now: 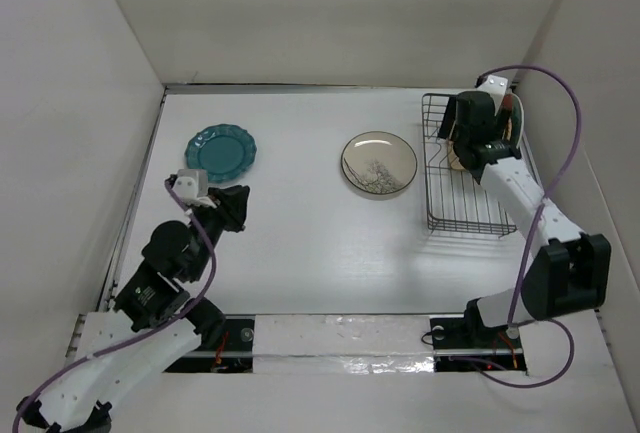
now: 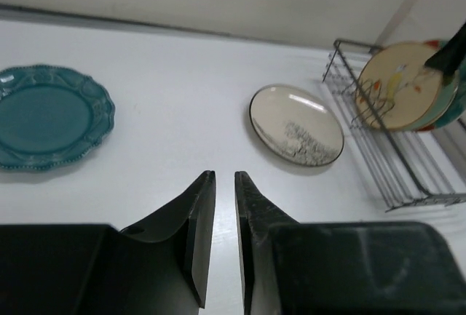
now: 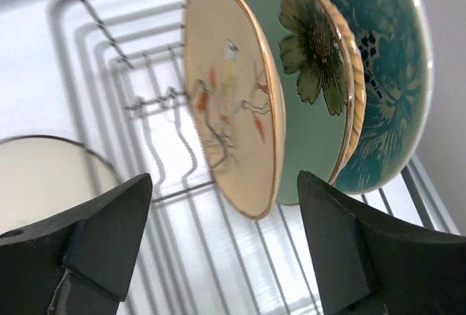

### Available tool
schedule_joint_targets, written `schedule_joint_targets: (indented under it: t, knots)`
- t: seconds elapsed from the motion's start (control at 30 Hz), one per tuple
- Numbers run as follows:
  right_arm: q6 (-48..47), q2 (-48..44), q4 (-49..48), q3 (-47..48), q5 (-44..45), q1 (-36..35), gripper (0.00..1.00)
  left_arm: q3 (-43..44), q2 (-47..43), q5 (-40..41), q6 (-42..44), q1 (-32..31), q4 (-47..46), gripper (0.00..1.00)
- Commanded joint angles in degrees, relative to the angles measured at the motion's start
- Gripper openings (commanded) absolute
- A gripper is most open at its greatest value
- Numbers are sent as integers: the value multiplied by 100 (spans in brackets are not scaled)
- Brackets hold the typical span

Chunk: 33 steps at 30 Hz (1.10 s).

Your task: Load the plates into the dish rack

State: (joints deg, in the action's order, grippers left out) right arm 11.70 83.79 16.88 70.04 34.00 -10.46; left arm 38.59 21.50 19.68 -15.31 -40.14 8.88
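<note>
The white surface (image 1: 300, 253) fills most of the top view, and the black wire dish rack (image 1: 465, 203) sits at its right side, running from the upper right towards the middle right of the frame. Four plates stand on edge at the far end of the rack, leaning together: in my right wrist view the beige bird plate (image 3: 229, 97) is nearest the open part of the rack, then a pale green plate with a dark flower (image 3: 313, 75), then a thin orange rim (image 3: 348, 104), then a teal patterned plate (image 3: 386, 75) at the frame's right. Two plates lie flat on the surface: the scalloped dark teal plate (image 1: 221, 151) at upper left and the cream plate with black branches (image 1: 379, 163) near the top centre, just left of the rack. My right pincer (image 3: 222, 184) is spread wide over the rack with the bird plate's lower edge showing between its fingers, gripping nothing. My left pincer (image 2: 224, 177) hangs above bare surface at the lower left, closed to a thin slit and empty.
</note>
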Motion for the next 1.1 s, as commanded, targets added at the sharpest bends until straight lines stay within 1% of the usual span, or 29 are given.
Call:
schedule_joint_targets:
  t: [0.0,0.03,0.07,0.1,0.13,0.17,0.2,0.23,0.27,0.33,0.37,0.4,0.43,0.47,0.5,0.53,0.57,0.63,0.67,0.73,0.77,0.83,0.87,0.93,1.0,1.07]
  knots:
    - [376,-889,-544,-262,-87,-315,87,104,740,-209,-51,-29,-89,14]
    - [394,-1117,-676,-419,131,-456,87,166,933,-271,-68,23,-80,12]
    - [438,-1659,-852,-839,299,-779,79,306,1327,-376,-147,76,-89,6]
    - [473,-1951,-1349,-1113,361,-939,66,368,1540,-421,-209,77,-141,2]
    - [560,-2250,-1589,-1402,118,-1088,47,430,1733,-482,-279,77,-202,0]
    - [648,-2531,-1931,-1693,-102,-1212,5,561,2144,-561,-366,77,-264,0]
    - [745,-2778,-2448,-2244,-348,-1422,0,632,2383,-701,-585,77,-438,0]
    - [824,-3154,-2627,-2484,-811,-1511,0,702,2577,-772,-718,77,-527,0]
    - [886,-3263,-2733,-2669,-929,-1590,0,868,3049,-843,-849,77,-606,0]
    - [1096,-3386,-2805,-2987,-1218,-1784,0,1062,3561,-870,-1183,77,-765,0]
    - [1141,-3395,-2839,-3083,-1298,-1836,0,1254,4120,-870,-1298,77,-826,0]
    - [1193,-3413,-2962,-3189,-1351,-1898,0,1352,4439,-913,-1386,77,-1001,0]
    - [1342,-3430,-3032,-3416,-1395,-1951,3,1457,4729,-966,-1535,77,-1098,3]
    - [1413,-3500,-3111,-3531,-1457,-2030,11,1676,5341,-1027,-1606,77,-1213,14]
    - [1474,-3553,-3304,-3637,-1544,-2030,17,1774,5661,-1080,-1702,77,-1379,18]
    - [1571,-3588,-3427,-3855,-1728,-2091,28,1879,5942,-1098,-1764,77,-1485,21]
    - [1598,-3641,-3550,-3962,-1852,-2092,45,2098,6528,-1124,-1913,77,-1573,27]
    - [1685,-3659,-3727,-4068,-2063,-2145,51,2345,7068,-1431,-2081,225,-1819,30]
    - [1730,-3668,-3771,-4164,-2203,-2145,52,2625,7566,-1476,-2194,278,-1872,36]
    - [1800,-3686,-3965,-4270,-2327,-2197,52,2960,8035,-1633,-2239,331,-1899,43]
    - [1818,-3694,-3982,-4323,-2406,-2197,53,3301,8481,-1669,-2257,331,-1882,47]
    - [1862,-3703,-4088,-4402,-2433,-2197,53,3619,8896,-1809,-2310,393,-1847,52]
    - [1879,-3703,-4105,-4429,-2477,-2197,53,3908,9272,-1871,-2362,463,-1803,54]
    - [1879,-3703,-4105,-4438,-2521,-2197,53,4025,9556,-2291,-2589,612,-1968,55]
    - [1879,-3721,-4097,-4446,-2539,-2250,53,3929,9812,-2643,-2792,718,-2380,55]
    - [1897,-3782,-4132,-4481,-2539,-2250,53,3885,9996,-2750,-3021,788,-2496,53]
